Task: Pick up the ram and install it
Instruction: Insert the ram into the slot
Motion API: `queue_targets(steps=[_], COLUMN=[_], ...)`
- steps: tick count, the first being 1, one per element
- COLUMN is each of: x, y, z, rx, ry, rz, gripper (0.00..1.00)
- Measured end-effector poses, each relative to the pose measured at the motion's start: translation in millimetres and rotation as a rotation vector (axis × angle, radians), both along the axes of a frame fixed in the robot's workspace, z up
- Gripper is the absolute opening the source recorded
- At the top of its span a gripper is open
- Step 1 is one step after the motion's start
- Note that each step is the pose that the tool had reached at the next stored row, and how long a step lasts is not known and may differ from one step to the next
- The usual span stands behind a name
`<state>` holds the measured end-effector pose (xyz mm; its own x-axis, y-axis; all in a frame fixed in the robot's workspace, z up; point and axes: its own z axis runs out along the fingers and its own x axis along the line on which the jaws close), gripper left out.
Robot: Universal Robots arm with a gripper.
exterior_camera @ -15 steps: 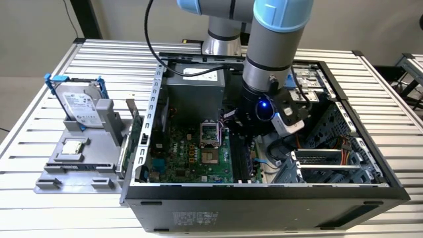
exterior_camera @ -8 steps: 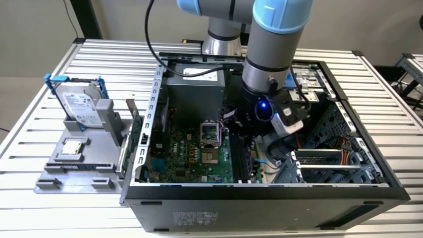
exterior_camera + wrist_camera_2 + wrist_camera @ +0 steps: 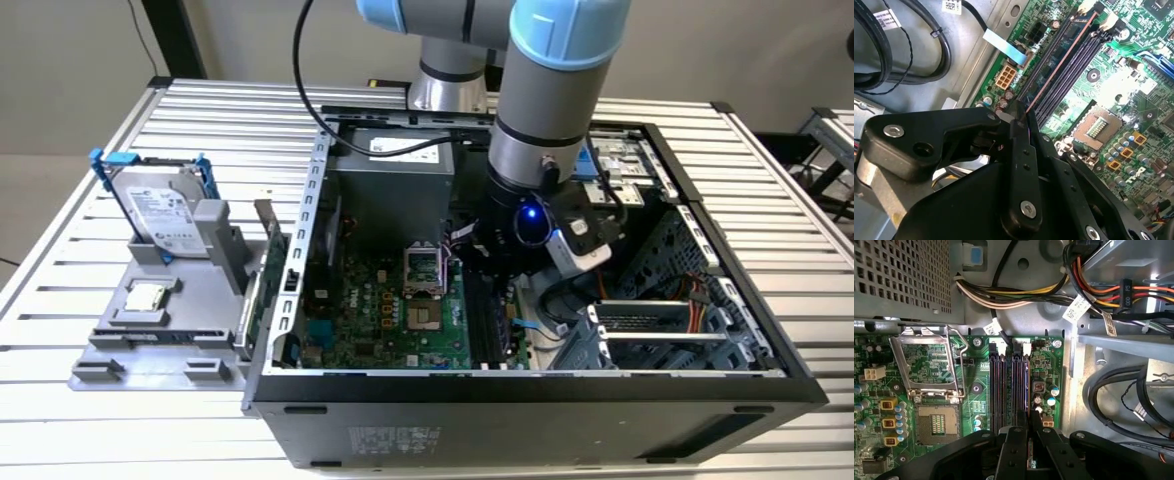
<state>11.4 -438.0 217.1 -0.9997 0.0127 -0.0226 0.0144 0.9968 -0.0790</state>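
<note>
The pincer (image 3: 1021, 120) is clenched on the near end of the ram (image 3: 1061, 60) — the thin stick stands on edge in a black slot (image 3: 1074, 65) of the motherboard (image 3: 1114, 85), its long axis running toward the frame's upper right in the second wrist view.

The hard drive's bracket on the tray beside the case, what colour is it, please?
Blue; the hard drive's bracket shows best in the exterior view, standing upright at that view's left.

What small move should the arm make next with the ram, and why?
Probably a short, straight push down. The gripper looks closed on the ram, whose edge runs along the black slots on the motherboard. So it seems lined up, though I cannot tell whether it is fully seated.
</note>
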Motion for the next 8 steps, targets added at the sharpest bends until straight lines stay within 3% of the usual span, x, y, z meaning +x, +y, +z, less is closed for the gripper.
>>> queue_targets(steps=[8], x=[0.1], y=[0.0], z=[-3.4], rx=[0.0], ry=[0.0], rz=[-0.029], gripper=[0.0])
